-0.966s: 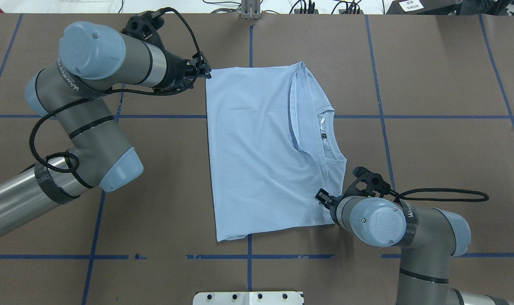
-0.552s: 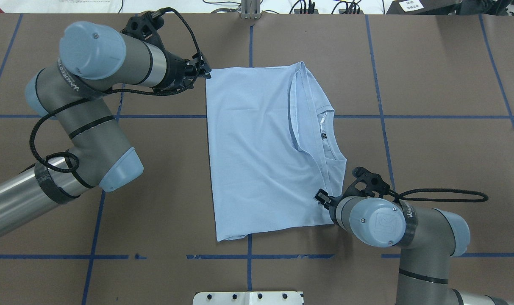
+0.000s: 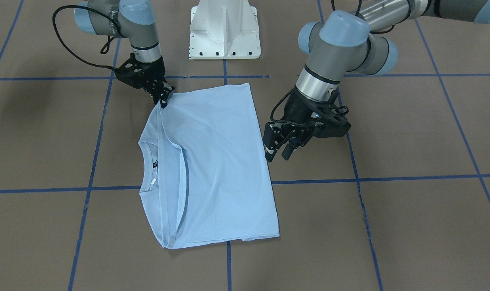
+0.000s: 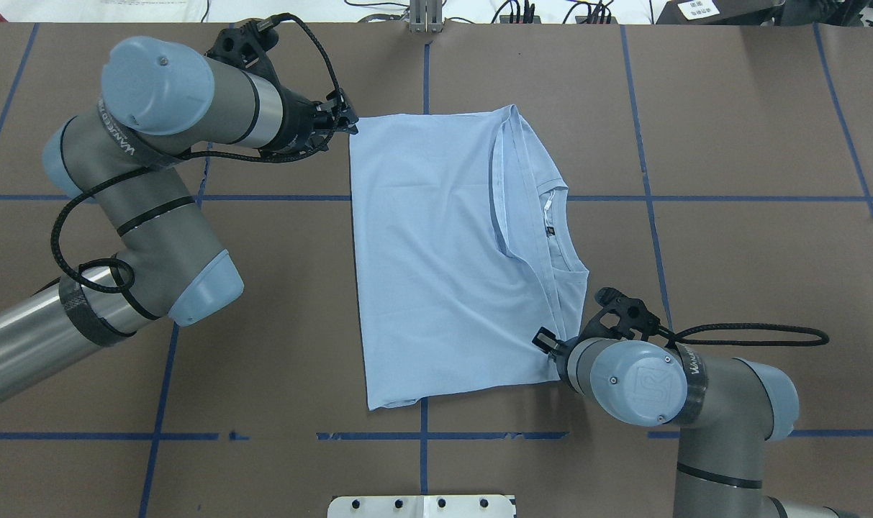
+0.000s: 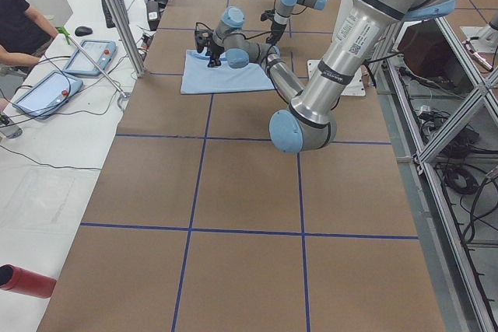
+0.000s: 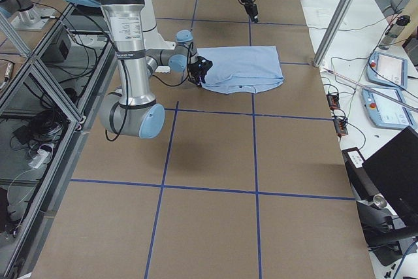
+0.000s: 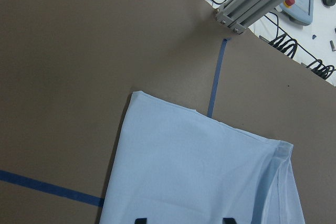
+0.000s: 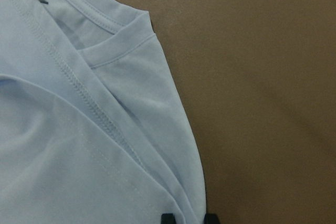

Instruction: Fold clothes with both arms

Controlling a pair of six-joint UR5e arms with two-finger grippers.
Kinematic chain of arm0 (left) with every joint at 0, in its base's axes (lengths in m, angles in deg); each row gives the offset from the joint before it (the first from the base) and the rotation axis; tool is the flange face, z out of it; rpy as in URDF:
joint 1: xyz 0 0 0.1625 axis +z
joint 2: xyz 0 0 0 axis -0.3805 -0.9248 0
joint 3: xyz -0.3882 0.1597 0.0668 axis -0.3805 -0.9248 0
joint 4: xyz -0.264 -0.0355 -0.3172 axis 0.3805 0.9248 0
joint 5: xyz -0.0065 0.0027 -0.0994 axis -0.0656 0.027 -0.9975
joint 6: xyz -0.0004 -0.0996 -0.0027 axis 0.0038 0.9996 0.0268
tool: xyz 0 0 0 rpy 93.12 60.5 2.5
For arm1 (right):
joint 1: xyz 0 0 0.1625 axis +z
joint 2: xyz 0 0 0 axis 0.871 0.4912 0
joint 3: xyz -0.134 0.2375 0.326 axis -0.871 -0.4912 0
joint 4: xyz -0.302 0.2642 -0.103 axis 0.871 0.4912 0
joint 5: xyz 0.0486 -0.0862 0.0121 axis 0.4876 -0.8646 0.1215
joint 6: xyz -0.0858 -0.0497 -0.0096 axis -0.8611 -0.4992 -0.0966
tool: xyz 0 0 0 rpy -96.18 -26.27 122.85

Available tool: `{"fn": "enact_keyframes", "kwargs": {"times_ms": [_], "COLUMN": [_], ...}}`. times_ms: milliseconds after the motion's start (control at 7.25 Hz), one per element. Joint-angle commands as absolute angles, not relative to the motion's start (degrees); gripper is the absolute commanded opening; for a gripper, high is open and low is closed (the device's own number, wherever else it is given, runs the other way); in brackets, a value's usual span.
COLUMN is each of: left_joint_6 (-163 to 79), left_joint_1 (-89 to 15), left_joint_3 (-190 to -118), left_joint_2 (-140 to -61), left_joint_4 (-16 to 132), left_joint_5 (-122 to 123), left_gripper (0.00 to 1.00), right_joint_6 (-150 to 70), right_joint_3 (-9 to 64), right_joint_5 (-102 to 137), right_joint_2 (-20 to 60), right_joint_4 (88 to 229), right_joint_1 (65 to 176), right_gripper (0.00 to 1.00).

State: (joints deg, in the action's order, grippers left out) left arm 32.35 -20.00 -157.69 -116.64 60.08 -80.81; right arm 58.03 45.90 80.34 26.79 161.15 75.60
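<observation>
Seen from over the robot's shoulders, the left arm reaches in from 9 o'clock across the brown bench, which is marked off with blue tape lines. The left claw sits at the 10 o'clock corner of the T-shirt. From across the bench its jaws stand plainly apart, raised over the cloth's side edge and gripping nothing. The wrist camera agrees, with the two fingertips spread wide and pale blue cloth lying flat beneath them.

The T-shirt is in the middle of the bench, folded into a rough rectangle. Its straight bottom edge is toward 9 o'clock and its collar toward 3 o'clock. A dark neck label shows inside the collar, and a folded-over layer runs its seam just short of the neckline.

The right claw is at the shirt's 4 o'clock corner, below the collar, and the right arm bends in from 5 o'clock. From across the bench its jaws are still partly open, closing on that corner of the shirt. In its wrist view the fingertips sit close together with the shirt's folded edge between them.
</observation>
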Motion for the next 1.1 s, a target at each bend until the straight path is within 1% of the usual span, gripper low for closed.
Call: {"fn": "enact_keyframes", "kwargs": {"times_ms": [0, 276, 552, 690, 828, 966], "left_joint_6": [32.4, 32.6, 35.3, 38.9, 42.9, 46.3], "left_joint_1": [-20.0, -19.9, -19.0, -17.4, -13.4, -8.6], "left_joint_3": [-157.7, -157.9, -158.6, -160.2, -166.2, -172.1], "left_joint_2": [-116.6, -116.6, -116.6, -115.3, -110.7, -107.1], "left_joint_4": [60.1, 60.1, 60.1, 60.1, 59.7, 56.6], "left_joint_5": [-80.8, -80.9, -83.1, -82.9, -82.3, -79.3], "left_gripper": [0.57, 0.57, 0.57, 0.57, 0.57, 0.62], "right_joint_6": [58.0, 58.0, 58.1, 58.0, 58.1, 58.8], "right_joint_3": [46.0, 46.7, 50.6, 51.2, 51.3, 51.5], "right_joint_5": [80.2, 80.2, 80.5, 80.5, 80.5, 80.5], "right_joint_2": [26.7, 26.8, 26.9, 27.1, 27.1, 27.1], "right_joint_4": [161.3, 161.3, 165.3, 165.6, 165.6, 165.6], "right_joint_1": [75.3, 75.4, 74.8, 74.4, 73.7, 72.9], "right_gripper": [0.00, 0.00, 0.00, 0.00, 0.00, 0.00]}}
